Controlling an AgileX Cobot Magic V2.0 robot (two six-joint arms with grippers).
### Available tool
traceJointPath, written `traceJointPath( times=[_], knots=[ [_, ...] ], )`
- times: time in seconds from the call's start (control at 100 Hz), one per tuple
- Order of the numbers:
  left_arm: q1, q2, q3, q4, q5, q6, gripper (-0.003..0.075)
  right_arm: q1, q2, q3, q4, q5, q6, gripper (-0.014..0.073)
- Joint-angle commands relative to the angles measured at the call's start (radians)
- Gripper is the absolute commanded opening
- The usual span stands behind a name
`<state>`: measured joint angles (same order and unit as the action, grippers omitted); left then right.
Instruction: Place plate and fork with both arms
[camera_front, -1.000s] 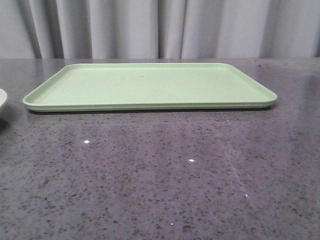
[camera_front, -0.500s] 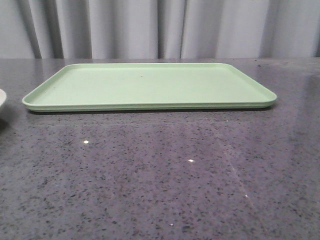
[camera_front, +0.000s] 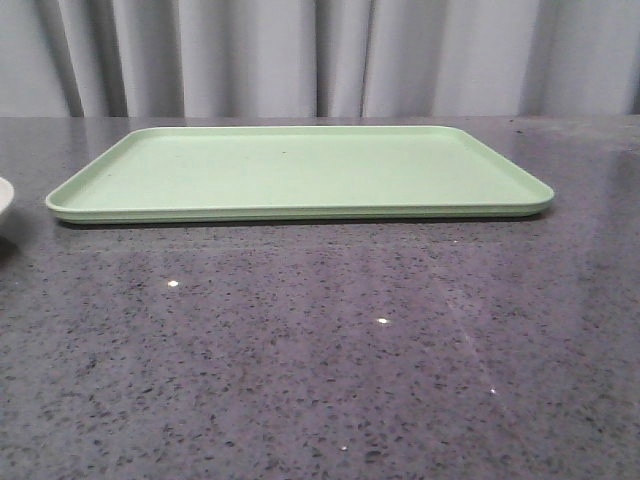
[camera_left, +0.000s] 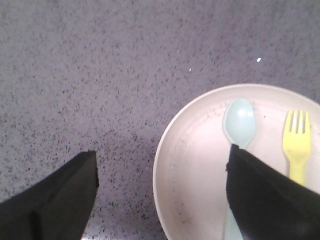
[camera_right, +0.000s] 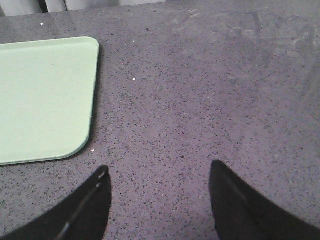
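Observation:
In the left wrist view the pale pinkish-cream plate (camera_left: 200, 175) rests on the speckled grey table, with the yellow fork (camera_left: 297, 142) and a pale blue spoon (camera_left: 240, 122) lying in it. My left gripper (camera_left: 161, 156) hangs open above the plate's rim, one finger over bare table, the other over the plate's inside and hiding the spoon's handle. In the front view only a sliver of the plate (camera_front: 4, 200) shows at the left edge. My right gripper (camera_right: 159, 169) is open over bare table, holding nothing.
A flat rectangular light-green tray (camera_front: 300, 170) lies across the far middle of the grey table; its corner (camera_right: 45, 100) shows beside the right gripper. Grey curtains hang behind the table.

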<state>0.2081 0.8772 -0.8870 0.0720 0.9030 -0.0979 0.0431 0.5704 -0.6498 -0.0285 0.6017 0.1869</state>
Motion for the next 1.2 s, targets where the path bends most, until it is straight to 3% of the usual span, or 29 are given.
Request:
traceJointPath(
  times=[0.0,0.47,0.97,1.09,1.19],
  knots=[
    [0.002,0.061,-0.044,0.023,-0.014,-0.005,0.0512,-0.005,0.008,-0.036,-0.006,-0.062,-0.013,0.0447],
    [0.002,0.334,-0.052,0.027,0.003,-0.001,0.0512,-0.005,0.008,-0.036,-0.006,-0.063,-0.013,0.0447],
    [0.020,0.481,-0.052,0.018,-0.035,-0.001,0.0508,-0.005,0.008,-0.036,-0.006,-0.063,-0.013,0.0447],
    [0.020,0.481,-0.052,0.018,-0.032,-0.001,0.0411,-0.005,0.008,-0.036,-0.006,-0.063,-0.013,0.0447],
    [0.020,0.481,-0.052,0.016,-0.030,-0.001,0.0256,-0.005,0.008,-0.036,-0.006,-0.063,-0.013,0.0447]
  ],
)
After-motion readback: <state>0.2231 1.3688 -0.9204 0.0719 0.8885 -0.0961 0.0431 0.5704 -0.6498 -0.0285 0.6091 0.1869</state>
